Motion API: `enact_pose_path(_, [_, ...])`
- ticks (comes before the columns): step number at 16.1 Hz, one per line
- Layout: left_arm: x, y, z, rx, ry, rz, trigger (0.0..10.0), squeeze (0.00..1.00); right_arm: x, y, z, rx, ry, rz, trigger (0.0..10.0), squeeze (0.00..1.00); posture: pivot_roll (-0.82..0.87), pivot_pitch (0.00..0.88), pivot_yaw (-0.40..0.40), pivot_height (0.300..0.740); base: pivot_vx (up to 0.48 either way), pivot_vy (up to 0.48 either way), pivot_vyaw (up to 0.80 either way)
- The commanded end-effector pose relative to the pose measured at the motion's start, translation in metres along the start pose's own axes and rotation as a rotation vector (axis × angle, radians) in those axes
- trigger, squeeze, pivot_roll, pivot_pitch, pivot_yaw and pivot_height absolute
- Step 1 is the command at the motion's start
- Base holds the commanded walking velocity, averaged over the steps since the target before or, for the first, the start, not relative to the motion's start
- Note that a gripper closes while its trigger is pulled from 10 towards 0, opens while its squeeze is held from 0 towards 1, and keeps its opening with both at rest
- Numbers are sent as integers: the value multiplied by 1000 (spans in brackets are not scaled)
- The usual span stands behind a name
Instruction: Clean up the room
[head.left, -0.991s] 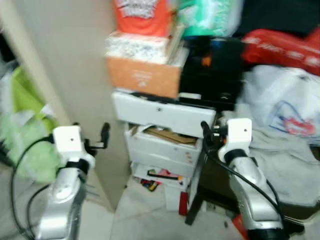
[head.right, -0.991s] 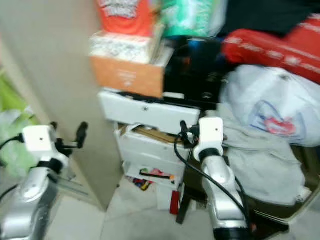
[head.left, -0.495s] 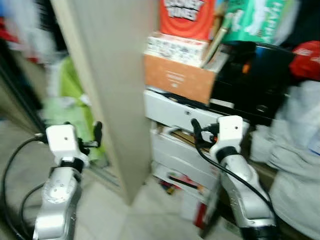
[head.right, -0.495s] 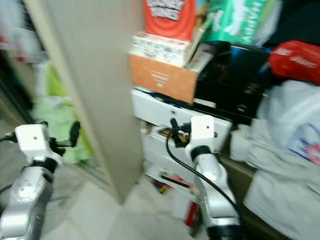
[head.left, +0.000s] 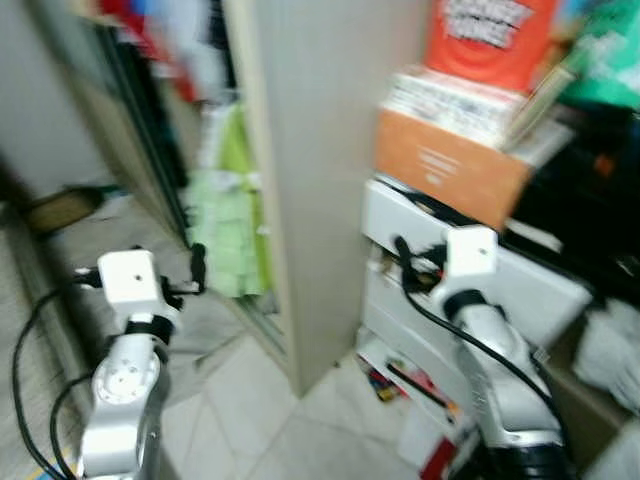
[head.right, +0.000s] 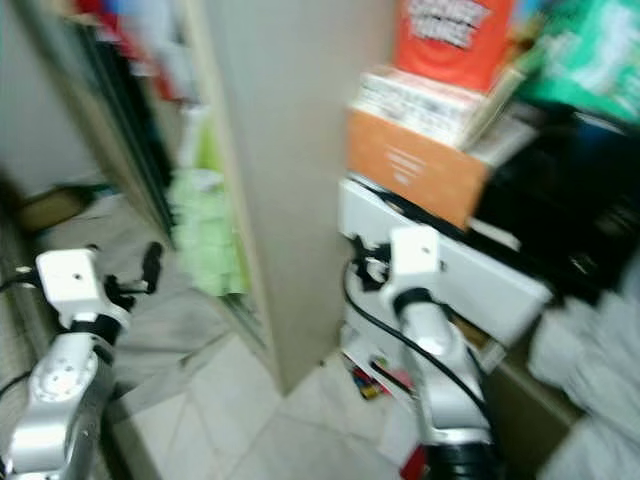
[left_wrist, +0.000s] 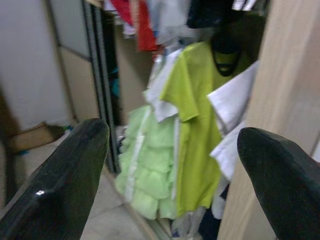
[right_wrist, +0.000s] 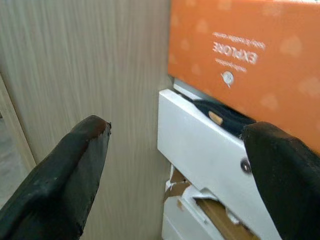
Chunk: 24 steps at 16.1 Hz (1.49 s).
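Clothes (left_wrist: 185, 150): green and white garments hanging in the open wardrobe, left of the panel.
Panel (head.left: 320, 170): tall beige wardrobe side, between clothes and drawers.
Drawers (right_wrist: 200, 150): white, pulled partly out, under the orange box (right_wrist: 250, 60).
Left gripper (left_wrist: 175, 165): fingers wide apart, holding nothing, facing the clothes.
Right gripper (right_wrist: 175, 165): fingers wide apart, holding nothing, near the drawers.
Floor (head.left: 260, 420): pale tiles.

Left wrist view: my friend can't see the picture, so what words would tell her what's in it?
Two black fingers of the open left gripper frame an open wardrobe. Inside hang a lime-green shirt, a pale green ruffled garment and a red garment, beside a light wooden panel.
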<state>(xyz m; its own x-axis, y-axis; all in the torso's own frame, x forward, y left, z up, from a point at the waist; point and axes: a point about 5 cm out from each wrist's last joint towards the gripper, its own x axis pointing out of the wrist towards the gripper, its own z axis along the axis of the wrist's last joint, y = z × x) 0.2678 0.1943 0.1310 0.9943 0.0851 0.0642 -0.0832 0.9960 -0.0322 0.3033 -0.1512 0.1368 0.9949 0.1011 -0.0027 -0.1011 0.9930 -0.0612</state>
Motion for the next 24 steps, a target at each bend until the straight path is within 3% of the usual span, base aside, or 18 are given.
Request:
enact_pose_path(1, [2,4,2,19,-10,18,10000,0,3,7,4,17,-17,23,10000,0,-65,0,-14,740,0,0,800])
enact_pose_path(24, [8,3,3,15,-28,33,10000,0,9,10,6,27,-32,41,10000,0,-61,0,-19,740,0,0,800])
